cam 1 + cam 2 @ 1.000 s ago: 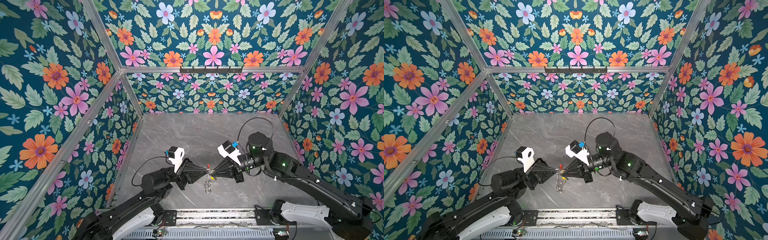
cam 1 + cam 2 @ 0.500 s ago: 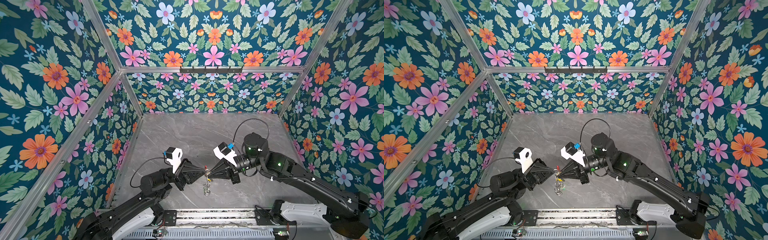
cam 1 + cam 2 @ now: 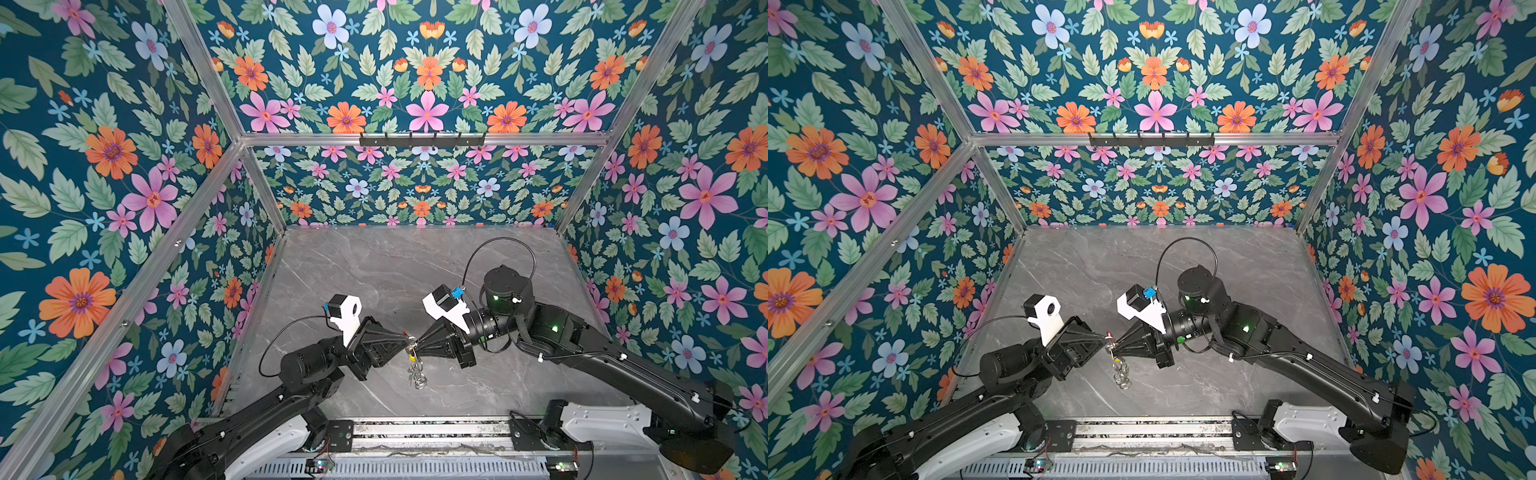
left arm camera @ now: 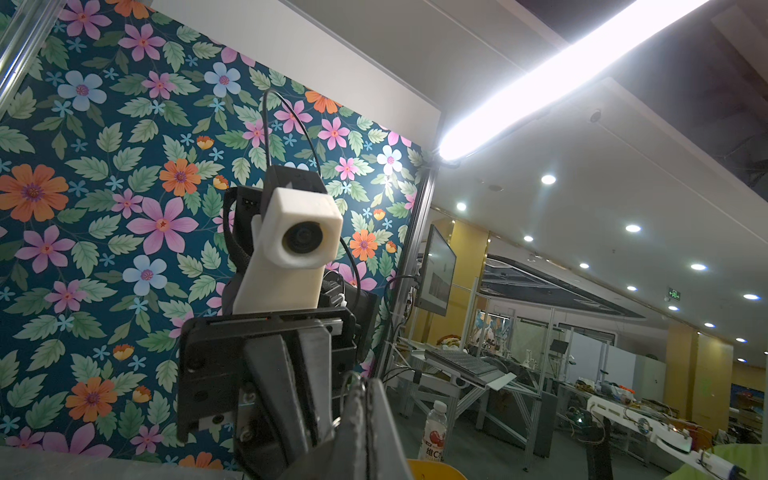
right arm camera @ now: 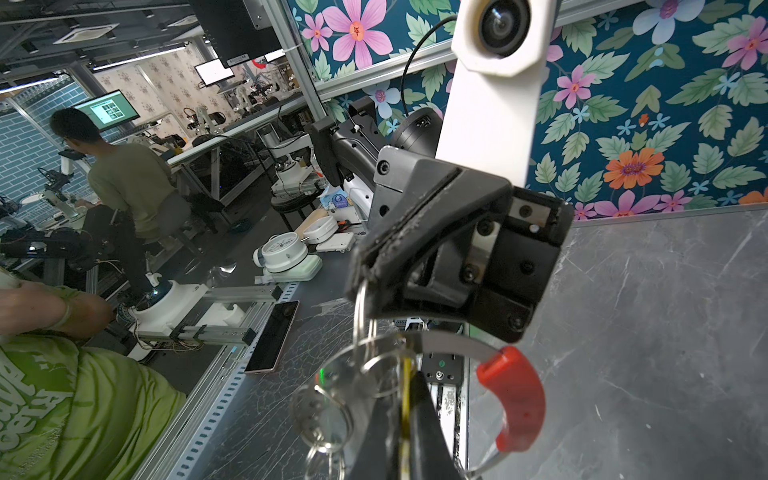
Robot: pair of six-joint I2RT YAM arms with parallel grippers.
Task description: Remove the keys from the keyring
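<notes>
Keyring (image 5: pixel 513 399) held above counter's (image 3: pixel 415 270) front edge.
Left tool (image 5: pixel 365 274), shut, anchors a silver loop (image 5: pixel 360 307); right tool (image 3: pixel 417 343), shut on brass key (image 5: pixel 405 382), evidently to draw it off.

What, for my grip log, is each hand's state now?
Left hand: closed on a silver loop of the keyring.
Right hand: closed, apparently on the yellow key.

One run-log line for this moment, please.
phase: two-arm hold above table | left gripper: shut on keyring loop | right gripper: shut on yellow key | key: apparently not yet off
</notes>
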